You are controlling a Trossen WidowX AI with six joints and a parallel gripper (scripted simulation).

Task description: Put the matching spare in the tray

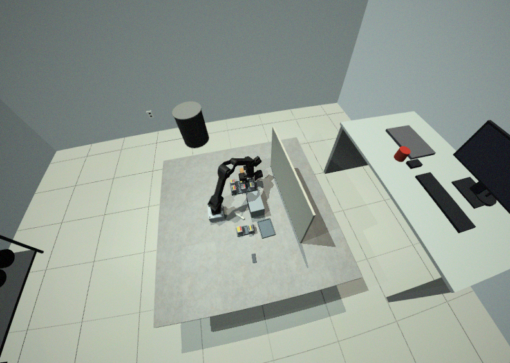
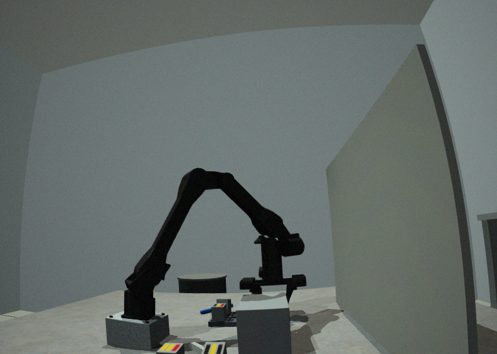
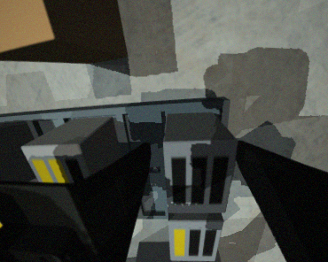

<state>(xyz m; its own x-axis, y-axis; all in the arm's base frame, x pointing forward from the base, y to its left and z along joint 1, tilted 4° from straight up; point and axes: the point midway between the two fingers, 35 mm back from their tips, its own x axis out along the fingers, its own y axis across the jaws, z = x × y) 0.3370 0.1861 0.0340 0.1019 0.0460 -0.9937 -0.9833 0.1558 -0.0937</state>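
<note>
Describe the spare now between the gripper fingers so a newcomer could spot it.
Start at the dark rack beneath the open gripper. The spare between the fingers stands at the rack's right end. Its label shows three black bars, while its neighbour shows yellow bars.
</note>
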